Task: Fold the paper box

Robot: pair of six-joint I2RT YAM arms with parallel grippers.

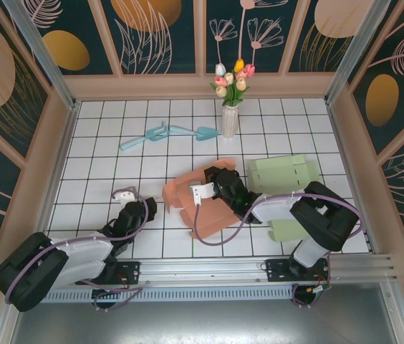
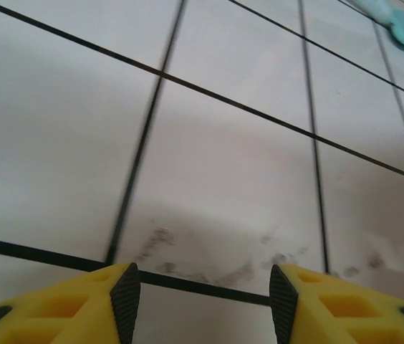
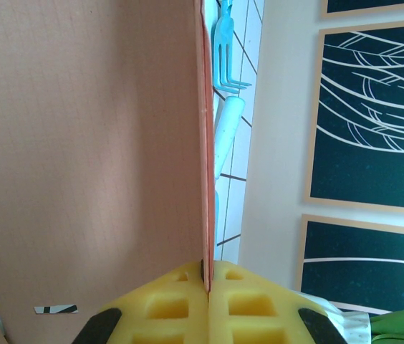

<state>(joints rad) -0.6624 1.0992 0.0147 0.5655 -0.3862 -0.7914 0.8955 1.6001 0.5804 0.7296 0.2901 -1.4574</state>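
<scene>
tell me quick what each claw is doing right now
Left claw: open, empty, over the tiled table.
Right claw: shut on a panel edge of the orange paper box.

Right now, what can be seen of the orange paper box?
The orange paper box is thin salmon cardboard, not yet folded up: mostly flat with some flaps raised, lying mid-table on the white tiles. The right pincer is shut on one panel's edge, which stands edge-on between its yellow fingers.

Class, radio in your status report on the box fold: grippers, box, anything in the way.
Left gripper open over table. Right gripper shut on box panel. Green box beside, not blocking.
</scene>
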